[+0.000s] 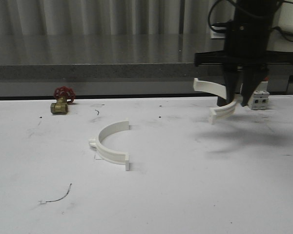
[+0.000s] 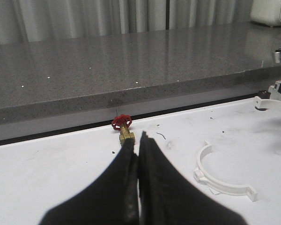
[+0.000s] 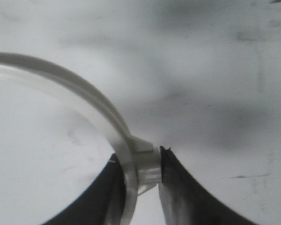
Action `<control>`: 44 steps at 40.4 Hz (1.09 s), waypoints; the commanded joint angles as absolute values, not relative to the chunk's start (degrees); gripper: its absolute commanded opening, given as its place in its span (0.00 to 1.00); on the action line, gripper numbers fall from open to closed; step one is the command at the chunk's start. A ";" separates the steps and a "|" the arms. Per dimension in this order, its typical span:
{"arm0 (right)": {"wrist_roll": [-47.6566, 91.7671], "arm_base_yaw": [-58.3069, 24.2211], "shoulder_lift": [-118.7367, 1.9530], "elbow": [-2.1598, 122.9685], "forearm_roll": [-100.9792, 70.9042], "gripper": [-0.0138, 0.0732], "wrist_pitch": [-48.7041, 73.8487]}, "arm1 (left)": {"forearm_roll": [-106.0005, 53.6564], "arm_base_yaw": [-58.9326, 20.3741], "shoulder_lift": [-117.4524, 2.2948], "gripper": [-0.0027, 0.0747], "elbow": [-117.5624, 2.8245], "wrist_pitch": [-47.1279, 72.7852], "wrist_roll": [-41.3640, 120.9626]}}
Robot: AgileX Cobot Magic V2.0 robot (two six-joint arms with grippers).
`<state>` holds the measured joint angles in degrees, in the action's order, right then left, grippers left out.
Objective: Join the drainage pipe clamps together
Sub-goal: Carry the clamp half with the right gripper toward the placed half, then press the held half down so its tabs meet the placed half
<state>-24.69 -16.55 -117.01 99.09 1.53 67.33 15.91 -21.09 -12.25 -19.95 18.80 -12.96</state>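
Scanning from the left, you see a brass valve with a red handwheel (image 1: 62,101) at the back of the white counter (image 1: 185,185), off the task. Your left tool (image 2: 138,154) shows in its wrist view with its fingers pressed together on nothing, pointing toward that valve.

Next comes the resting clamp half (image 1: 112,145), lying flat on the counter left of centre. Its arc bulges to the left and its two end tabs face right, so the mouth opens toward the right arm.

Further right, your right tool (image 1: 237,100) is clamped on the lifted clamp half (image 1: 215,97), held above the counter near the back; the right wrist view shows the fingers pinching the band (image 3: 131,154) at its outer lug. A white breaker (image 1: 259,100) sits just behind it (not part of the job).

The move ahead turns on one relation: the resting half lies well to the left of and nearer than the held one. The carried half probably has to travel left and be turned so its tabs meet the open mouth. The right arm carries the load, though the left looks nearer the resting half.
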 commanded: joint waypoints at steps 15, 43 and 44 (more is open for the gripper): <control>-31.32 -27.96 -116.13 100.77 1.79 0.33 61.63 | 16.33 -20.90 -12.88 0.01 -21.53 14.55 -13.00; -31.39 -28.59 -121.94 100.77 -3.33 0.33 57.40 | 16.33 -20.90 -12.88 0.01 -21.53 14.55 -13.00; -31.39 -28.59 -122.16 100.77 -3.49 0.33 57.35 | 16.33 -20.90 -12.88 0.01 -21.53 14.55 -13.00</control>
<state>-31.43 -28.58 -125.10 99.09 -2.76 58.49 16.03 -21.09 -12.25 -19.95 18.80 -12.96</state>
